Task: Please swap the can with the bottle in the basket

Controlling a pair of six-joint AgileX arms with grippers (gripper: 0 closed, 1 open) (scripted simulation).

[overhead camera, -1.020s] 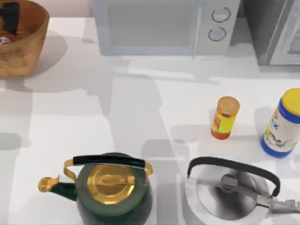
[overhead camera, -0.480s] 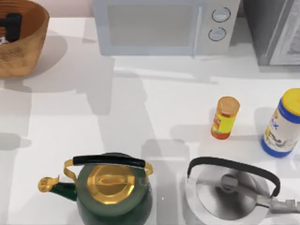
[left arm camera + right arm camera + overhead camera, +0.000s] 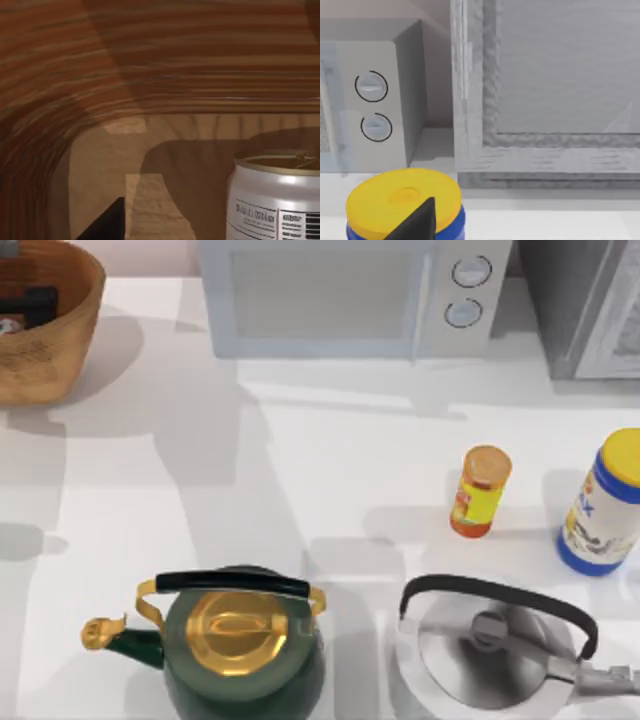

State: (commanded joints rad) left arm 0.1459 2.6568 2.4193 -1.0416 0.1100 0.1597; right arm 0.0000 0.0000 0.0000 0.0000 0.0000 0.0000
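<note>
The wicker basket (image 3: pixel 70 330) stands at the table's far left corner. My left gripper (image 3: pixel 34 304) is down inside it, a dark shape below the rim. The can (image 3: pixel 275 200), white with a pale gold top, stands upright on the basket floor (image 3: pixel 110 165); from above it is a pale spot (image 3: pixel 6 326) at the picture's edge. One black finger (image 3: pixel 102 225) of the left gripper shows beside the can, apart from it, and the jaws are open. The orange-yellow bottle (image 3: pixel 480 490) stands upright on the table at the right.
A microwave (image 3: pixel 350 295) lines the back edge. A green kettle with gold lid (image 3: pixel 240 640) and a steel kettle (image 3: pixel 495 645) sit at the front. A blue container with yellow lid (image 3: pixel 605 505) stands far right; my right arm's finger (image 3: pixel 417 222) shows in front of that lid (image 3: pixel 400 200) in the right wrist view.
My left gripper has sunk deeper into the basket and shifted slightly right. The arm's shadow on the table has slid left. Bottle and kettles have not moved.
</note>
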